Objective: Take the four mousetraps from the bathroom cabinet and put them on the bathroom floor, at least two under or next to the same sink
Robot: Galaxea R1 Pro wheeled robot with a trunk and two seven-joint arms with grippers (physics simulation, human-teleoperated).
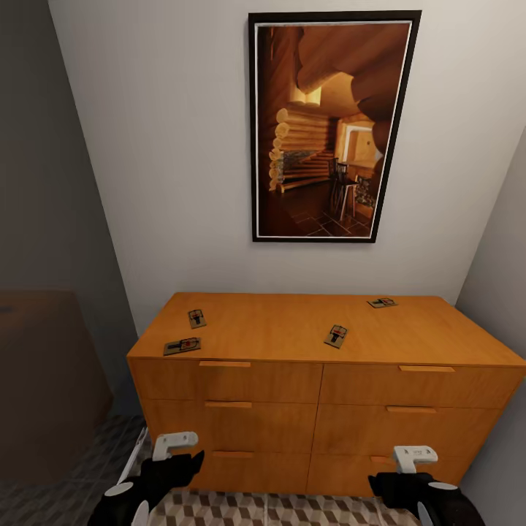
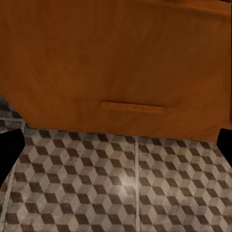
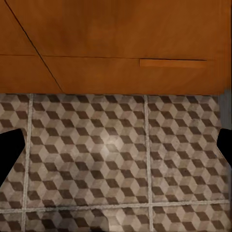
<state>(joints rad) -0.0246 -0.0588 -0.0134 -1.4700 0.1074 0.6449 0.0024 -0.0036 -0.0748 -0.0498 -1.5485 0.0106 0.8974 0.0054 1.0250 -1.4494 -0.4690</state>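
Overhead, a framed picture (image 1: 332,126) hangs above the cabinet (image 1: 292,329).

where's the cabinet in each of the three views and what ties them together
Head view: the cabinet spans the lower middle, four mousetraps on its top.
Left wrist view: its front covers the upper half, with one bar handle.
Right wrist view: its front runs across the upper part.
Shared landmark: the cube-patterned floor at the cabinet's base.

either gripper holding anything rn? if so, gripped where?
Nothing held. Left gripper and right gripper hang open and empty above the cube-patterned tile floor; four small brown wooden mousetraps lie on the orange-brown wooden cabinet.
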